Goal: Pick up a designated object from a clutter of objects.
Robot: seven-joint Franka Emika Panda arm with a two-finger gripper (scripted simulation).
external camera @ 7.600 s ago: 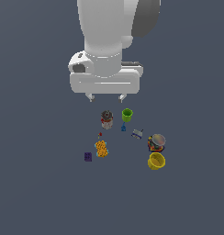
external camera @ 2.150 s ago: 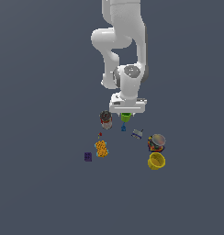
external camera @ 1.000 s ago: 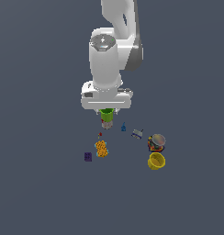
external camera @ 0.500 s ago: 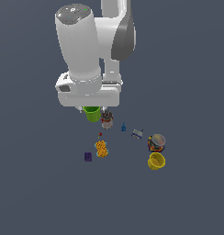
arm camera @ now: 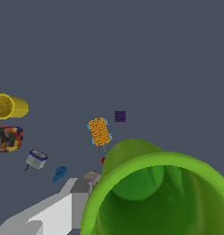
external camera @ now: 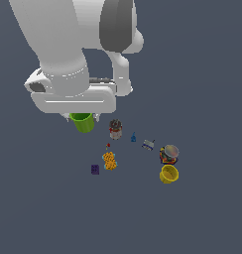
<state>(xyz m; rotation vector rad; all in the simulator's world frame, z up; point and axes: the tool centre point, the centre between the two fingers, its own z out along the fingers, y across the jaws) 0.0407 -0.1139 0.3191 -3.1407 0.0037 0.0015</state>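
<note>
green cup (external camera: 83, 122) | lifted further in gripper (external camera: 84, 117) | clutter unmoved

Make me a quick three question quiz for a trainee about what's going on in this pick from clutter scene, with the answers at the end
1. True or false: the green cup rests on the floor among the other items.
2. Which item lies closest to the yellow cup in the exterior view? A) the purple cube B) the can with the colourful label C) the orange block
3. Fill in: in the wrist view, the big green shape close to the camera is the ____.

Key
1. False. It hangs under the tool, raised off the floor.
2. B. That can sits right beside the yellow cup.
3. Green cup, seen from its open mouth.
</note>
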